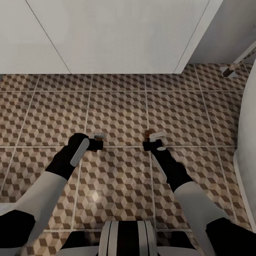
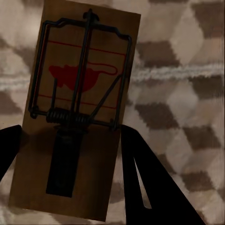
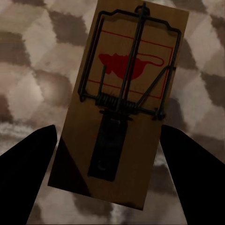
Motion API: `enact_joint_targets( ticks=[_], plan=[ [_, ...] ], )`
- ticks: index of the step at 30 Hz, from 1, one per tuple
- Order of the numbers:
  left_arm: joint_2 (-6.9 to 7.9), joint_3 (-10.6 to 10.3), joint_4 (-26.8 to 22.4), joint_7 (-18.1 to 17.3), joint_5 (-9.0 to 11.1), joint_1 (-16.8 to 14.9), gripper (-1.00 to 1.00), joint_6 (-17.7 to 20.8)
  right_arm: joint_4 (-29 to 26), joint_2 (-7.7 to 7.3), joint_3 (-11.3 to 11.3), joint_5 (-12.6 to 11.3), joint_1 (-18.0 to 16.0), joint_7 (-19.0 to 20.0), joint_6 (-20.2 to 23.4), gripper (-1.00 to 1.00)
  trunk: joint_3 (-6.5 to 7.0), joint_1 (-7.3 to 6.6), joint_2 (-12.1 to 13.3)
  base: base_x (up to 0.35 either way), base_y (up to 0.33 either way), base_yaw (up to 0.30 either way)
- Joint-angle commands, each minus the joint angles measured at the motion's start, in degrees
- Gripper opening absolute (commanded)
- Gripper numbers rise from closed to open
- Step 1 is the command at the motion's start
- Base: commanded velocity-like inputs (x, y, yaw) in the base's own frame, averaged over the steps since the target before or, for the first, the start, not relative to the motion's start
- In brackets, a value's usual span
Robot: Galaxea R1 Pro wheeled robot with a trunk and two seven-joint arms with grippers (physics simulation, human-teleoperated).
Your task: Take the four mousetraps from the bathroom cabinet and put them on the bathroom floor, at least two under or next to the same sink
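A: How many mousetraps are seen?

B: Two are counted. One mousetrap is clamped between the dark fingers of the left gripper; a second mousetrap is pinched in the right gripper (each with a red mouse print under its wire bar).

A: How are the arms posed?

B: Both are stretched forward and low over the bathroom floor, the grippers level with each other near one grout line.

A: What room is left around that line?

B: Bare tiles are spread beyond it up to the white wall; a white curved edge is seen to the right, well apart from the grippers.
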Motion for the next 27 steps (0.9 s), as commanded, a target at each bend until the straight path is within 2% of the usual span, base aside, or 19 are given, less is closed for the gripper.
enact_joint_targets(
  ticks=[1,6,9,11,12,14,15,19,25,27],
  plan=[
    [0.05,-0.17,-0.03,0.55,0.43,-0.51,-1.0,0.21,-0.07,0.0,0.38,-0.19,-0.03,-0.4,0.52,-1.0,-0.03,-0.01,-0.01,0.0,0.0,0.0],
    [0.16,0.77,0.94,0.61,0.41,-2.79,-1.0,0.3,-0.07,0.04,0.67,-0.19,-0.03,-0.41,0.8,-1.0,-0.03,-0.01,-0.01,0.0,0.0,0.0],
    [0.42,3.33,3.26,0.61,0.28,-4.3,-1.0,0.28,-0.1,0.0,0.72,-0.15,-0.03,-0.43,0.79,-1.0,-0.03,-0.01,-0.01,0.0,0.0,0.0],
    [1.26,4.35,3.92,0.5,0.22,-4.69,-1.0,0.24,-0.13,-0.08,0.75,-0.17,-0.03,-0.41,0.78,-1.0,-0.03,-0.01,-0.01,0.0,0.0,0.0],
    [2.2,4.7,3.54,0.34,0.28,-4.83,-1.0,0.27,-0.14,-0.13,0.74,-0.17,-0.03,-0.4,0.76,-1.0,-0.03,-0.01,-0.01,0.0,0.0,0.0],
    [3.2,4.79,1.59,0.18,0.43,-4.9,-1.0,0.34,-0.15,-0.19,0.74,-0.18,-0.03,-0.4,0.74,-1.0,-0.03,-0.01,-0.01,0.0,0.0,0.0],
    [3.87,4.72,-2.3,0.09,0.51,-4.93,-1.0,0.41,-0.15,-0.24,0.73,-0.18,-0.03,-0.35,0.75,-1.0,-0.03,-0.01,-0.01,0.0,0.0,0.0],
    [4.53,4.58,-8.16,0.07,0.58,-4.87,-1.0,0.54,-0.3,-0.29,0.73,-0.15,-0.03,-0.34,0.76,-1.0,-0.03,-0.01,-0.01,0.0,0.0,0.0],
    [4.61,4.48,-7.16,0.09,0.6,-4.81,-1.0,0.58,-3.17,-0.17,0.63,-0.07,-0.03,-0.44,1.39,-1.0,-0.03,-0.01,-0.01,0.0,0.0,0.0],
    [4.62,4.47,-6.05,0.04,0.58,-4.74,-1.0,0.51,-4.31,-0.17,0.54,-0.06,-0.12,-0.52,3.58,-1.0,-0.03,-0.01,-0.01,0.0,0.0,0.0]
  ],
)
